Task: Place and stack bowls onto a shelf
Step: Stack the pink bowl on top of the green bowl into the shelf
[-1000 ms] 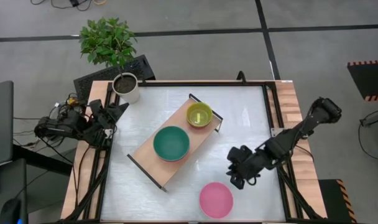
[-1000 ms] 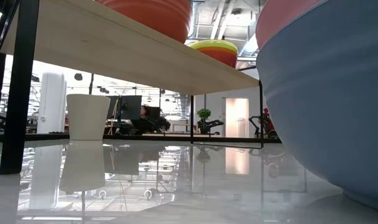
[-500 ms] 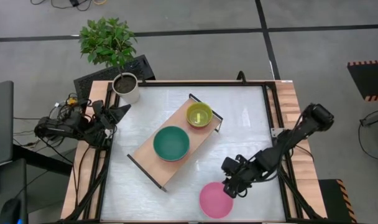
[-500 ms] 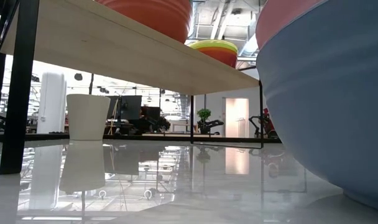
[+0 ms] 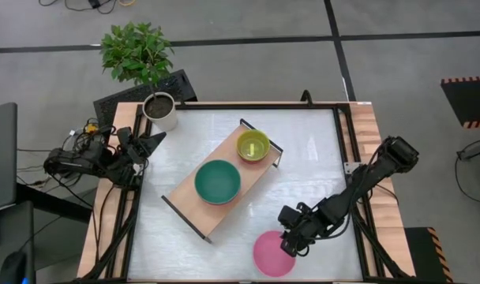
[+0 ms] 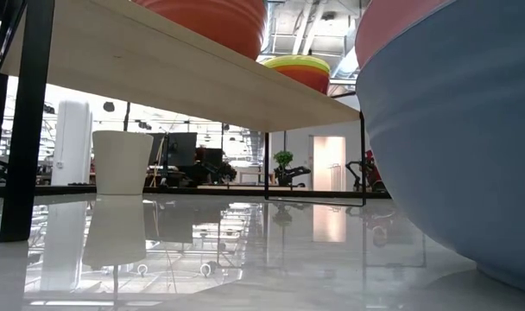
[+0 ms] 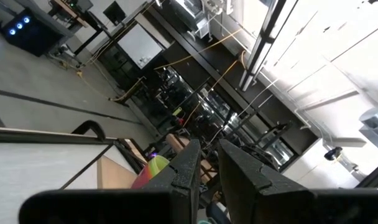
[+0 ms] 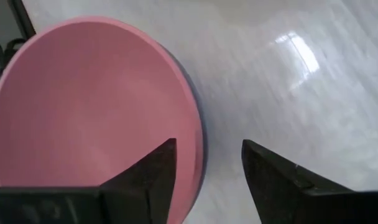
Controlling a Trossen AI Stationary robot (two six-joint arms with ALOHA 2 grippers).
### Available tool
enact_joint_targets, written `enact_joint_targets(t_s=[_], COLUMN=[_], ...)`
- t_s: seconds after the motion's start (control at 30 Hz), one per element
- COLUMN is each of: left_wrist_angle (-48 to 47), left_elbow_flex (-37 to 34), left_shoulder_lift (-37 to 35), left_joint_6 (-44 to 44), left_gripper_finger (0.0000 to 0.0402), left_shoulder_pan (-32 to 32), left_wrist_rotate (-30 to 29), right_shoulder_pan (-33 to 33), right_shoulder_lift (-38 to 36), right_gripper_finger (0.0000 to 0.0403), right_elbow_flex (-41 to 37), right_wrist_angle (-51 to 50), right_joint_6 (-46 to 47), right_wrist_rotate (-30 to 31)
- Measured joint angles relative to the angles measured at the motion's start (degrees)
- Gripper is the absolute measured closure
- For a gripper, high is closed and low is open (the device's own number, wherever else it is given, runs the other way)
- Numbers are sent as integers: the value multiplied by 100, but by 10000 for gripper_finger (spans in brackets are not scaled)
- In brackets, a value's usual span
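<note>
The pink bowl (image 5: 271, 255) sits nested in a blue bowl (image 8: 202, 146) on the table near its near edge; in the low view the pair (image 6: 452, 155) fills the right side. My right gripper (image 8: 207, 149) is open just above the pair's rim, one finger over the pink inside and one outside. On the shelf (image 5: 194, 207) a teal bowl (image 5: 218, 181) sits stacked in a red one (image 6: 211, 22), and a yellow-green bowl (image 5: 253, 145) tops a small red one. My left gripper (image 5: 149, 142) waits, shut, at the table's left edge.
A white plant pot (image 5: 159, 110) with soil stands at the far left corner of the table. The shelf lies diagonally across the middle, with black frames at both short ends (image 5: 264, 136). Bare white tabletop (image 5: 319, 166) stretches between the shelf and the right edge.
My right gripper has moved toward the table's near edge and to the left, coming down to the right side of the pink bowl. The bowls and the left arm have stayed where they were.
</note>
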Motion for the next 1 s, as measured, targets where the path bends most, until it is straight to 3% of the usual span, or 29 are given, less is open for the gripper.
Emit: enact_joint_targets(t_s=[0.13, 0.37, 0.6, 1.0], left_wrist_angle=[0, 0, 0, -106], left_elbow_flex=[0, 0, 0, 0], left_shoulder_lift=[0, 0, 0, 0], left_joint_6=[-21, -40, -44, -199], left_gripper_finger=[358, 358, 359, 358], left_shoulder_pan=[0, -1, -2, 0], left_wrist_rotate=[9, 38, 39, 44], right_shoulder_pan=[26, 19, -65, -624], right_shoulder_lift=[1, -14, -107, -1131], right_gripper_finger=[244, 379, 376, 377], right_elbow_flex=[0, 0, 46, 903], right_wrist_angle=[3, -49, -168, -799], right_joint_6=[-23, -64, 56, -920], right_wrist_rotate=[2, -4, 11, 705])
